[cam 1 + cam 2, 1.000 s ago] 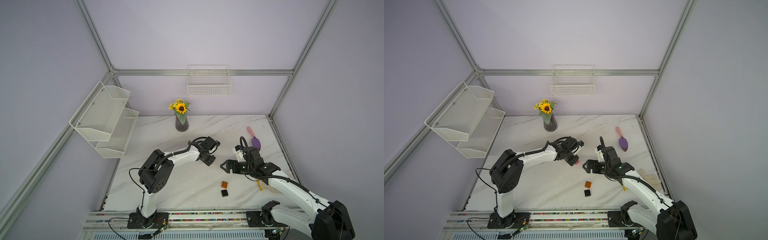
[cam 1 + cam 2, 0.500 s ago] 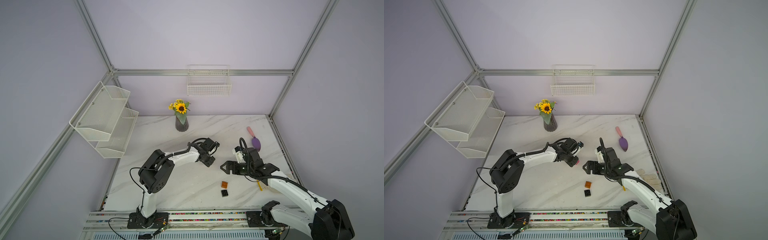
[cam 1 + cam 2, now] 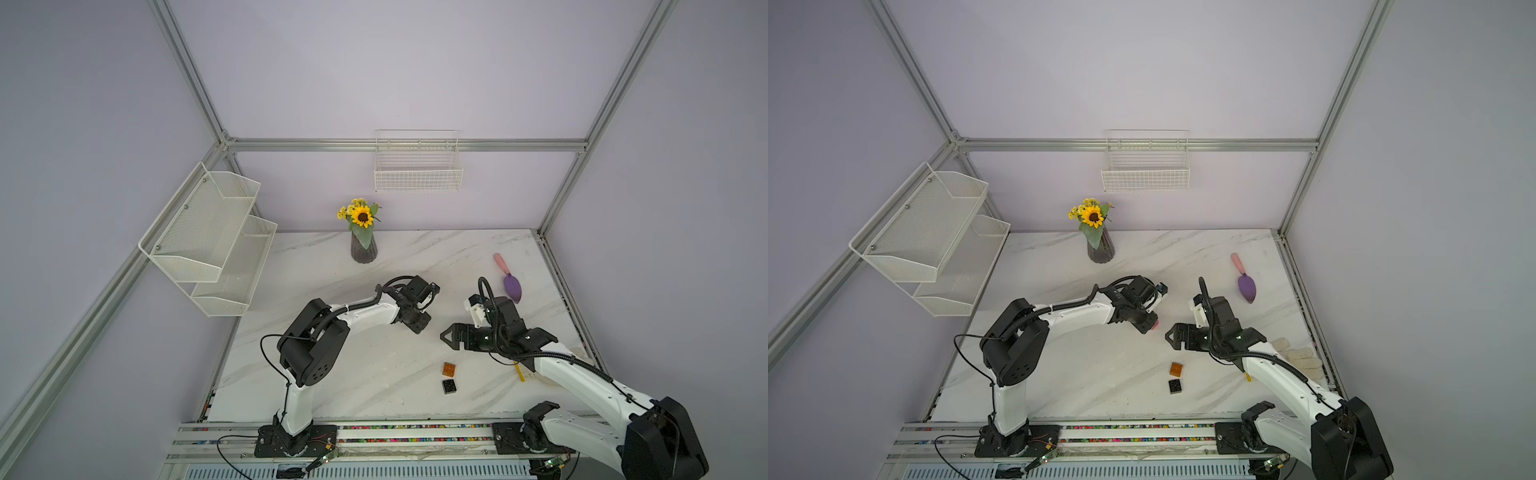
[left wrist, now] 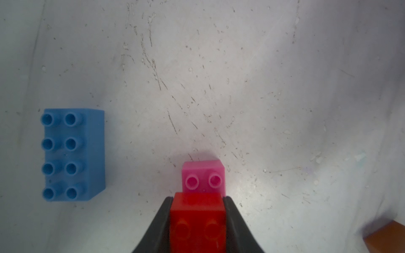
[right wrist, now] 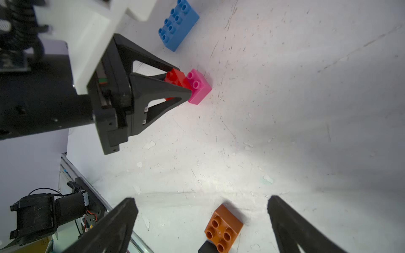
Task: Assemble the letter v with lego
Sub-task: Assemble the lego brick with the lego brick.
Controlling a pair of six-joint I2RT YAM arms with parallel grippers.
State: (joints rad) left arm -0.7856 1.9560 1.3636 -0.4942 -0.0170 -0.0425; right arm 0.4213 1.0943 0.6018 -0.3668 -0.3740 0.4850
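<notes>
On red brick (image 4: 198,221), left end effector (image 4: 198,198) stays clamped.

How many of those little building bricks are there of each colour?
blue brick: 1
pink brick: 1
red brick: 1
orange brick: 1
black brick: 1
Total: 5

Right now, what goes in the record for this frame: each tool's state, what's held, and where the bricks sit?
Left tool: shut on red brick
Right tool: open, empty
Pink brick: partly covered by red brick, two studs showing
Blue brick: alone on table, untouched
Orange brick: loose, beside black brick
Letter V: not yet built
</notes>
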